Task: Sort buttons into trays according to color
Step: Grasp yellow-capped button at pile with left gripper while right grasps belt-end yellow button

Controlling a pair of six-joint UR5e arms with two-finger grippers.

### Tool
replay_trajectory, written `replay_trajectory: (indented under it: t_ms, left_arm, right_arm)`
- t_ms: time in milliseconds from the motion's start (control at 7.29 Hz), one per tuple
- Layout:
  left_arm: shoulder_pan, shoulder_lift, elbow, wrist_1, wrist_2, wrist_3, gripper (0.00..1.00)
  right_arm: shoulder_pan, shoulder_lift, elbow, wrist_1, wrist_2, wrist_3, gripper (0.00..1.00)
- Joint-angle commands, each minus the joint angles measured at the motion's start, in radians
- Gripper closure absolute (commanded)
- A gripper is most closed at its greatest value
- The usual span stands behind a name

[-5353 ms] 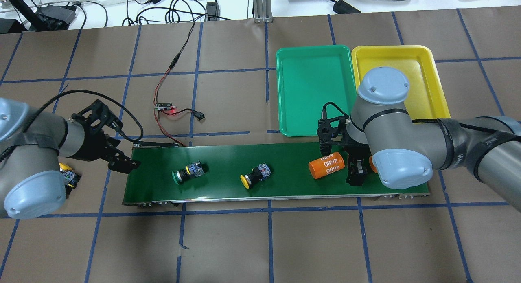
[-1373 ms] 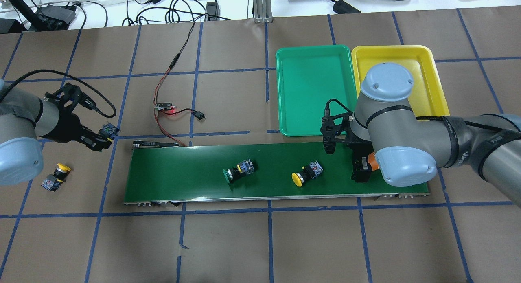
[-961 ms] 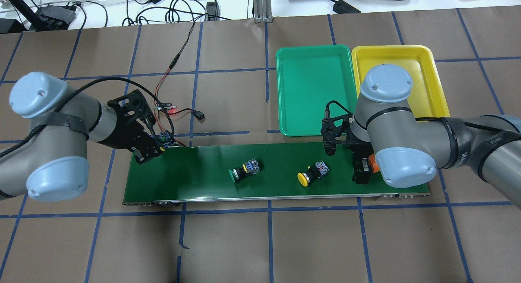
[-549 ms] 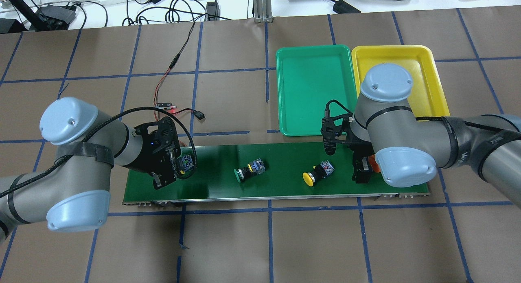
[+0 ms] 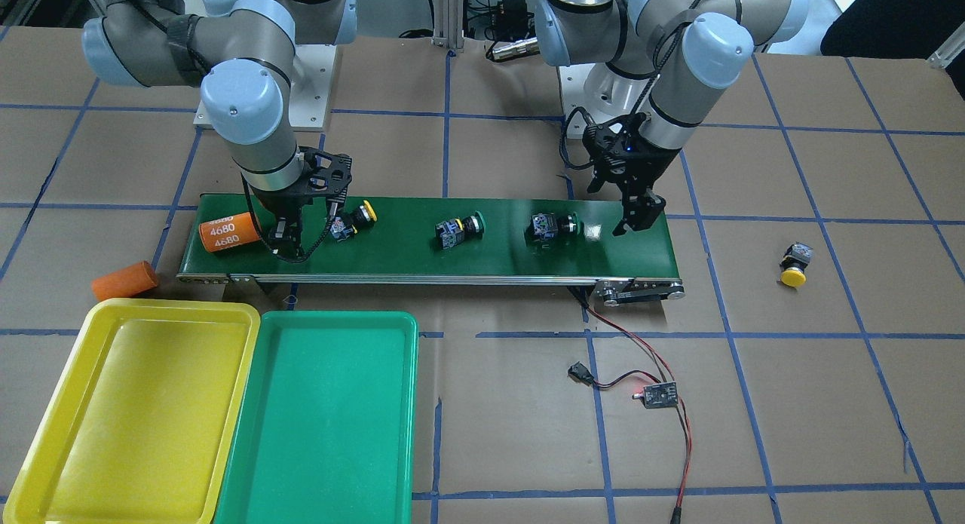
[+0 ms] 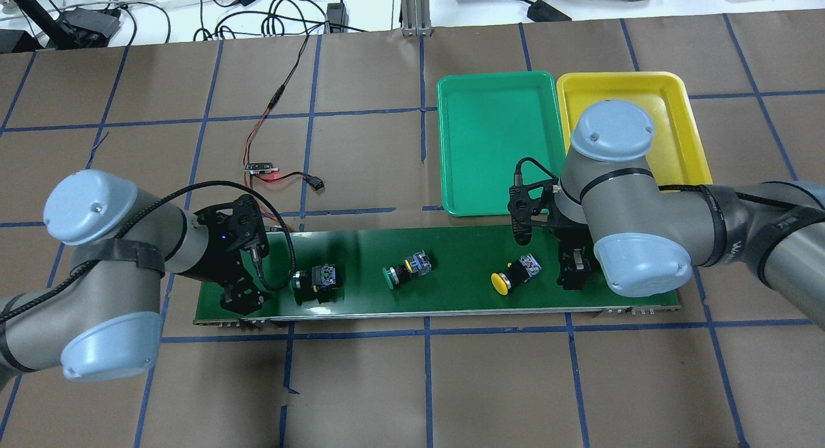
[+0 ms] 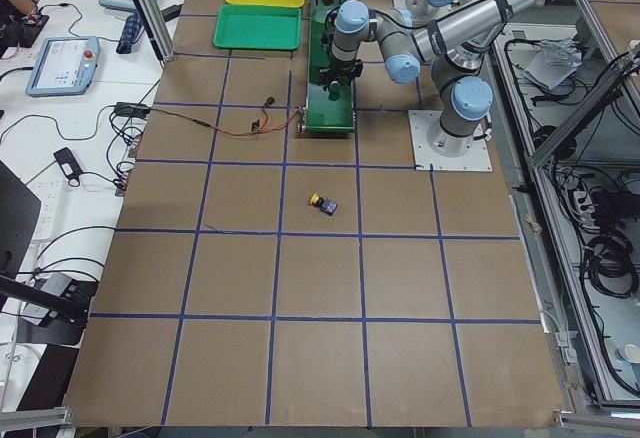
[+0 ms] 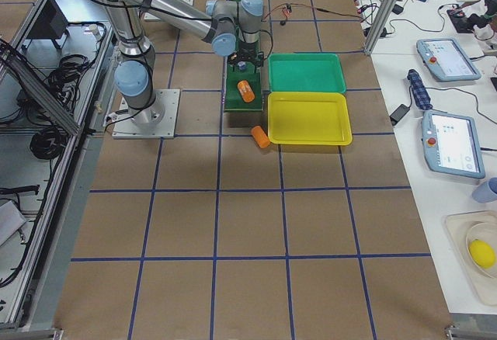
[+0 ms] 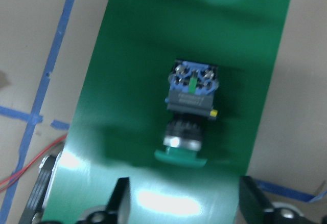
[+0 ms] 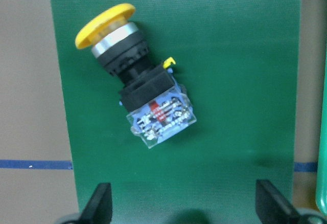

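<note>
Lying on its side near the conveyor belt's (image 6: 451, 300) right end, yellow button (image 10: 140, 86): body end toward the right gripper (image 10: 186, 206), cap away, long axis skewed to the belt. That gripper is nearest, fingers spread, empty. Orange 4680 cylinder (image 5: 226, 234) crowds the belt's end behind. Left gripper (image 9: 186, 203), splayed, faces a green button (image 9: 190, 111) at the belt's left end. Yellow tray (image 6: 683, 113) and green tray (image 6: 496, 145) sit beyond the belt's far edge.

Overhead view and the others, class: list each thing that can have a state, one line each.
left gripper, open, holding nothing.
right gripper, open, holding nothing.
green tray, empty.
yellow tray, empty.
green button by left gripper, lying on conveyor belt.
middle green button, lying on belt.
belt yellow button, lying on belt.
stray yellow button, lying on table.
</note>
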Motion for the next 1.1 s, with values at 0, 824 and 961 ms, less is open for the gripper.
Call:
replay_trajectory:
  t_ms: [0,824,961]
  left_arm:
    - [0.303,-0.007,0.004,0.014,-0.003,-0.012,0.00]
    - [0.624,-0.333,0.089,0.255,0.023,-0.043,0.00]
    - [0.629,-0.367,0.114,0.255,0.047,-0.040,0.00]
  right_arm:
    - [0.002,0.001,0.006,0.000,0.000,0.002,0.00]
    - [0.006,0.008,0.006,0.003,0.003,-0.004,0.00]
    - [0.006,0.012,0.005,0.003,0.003,-0.009,0.00]
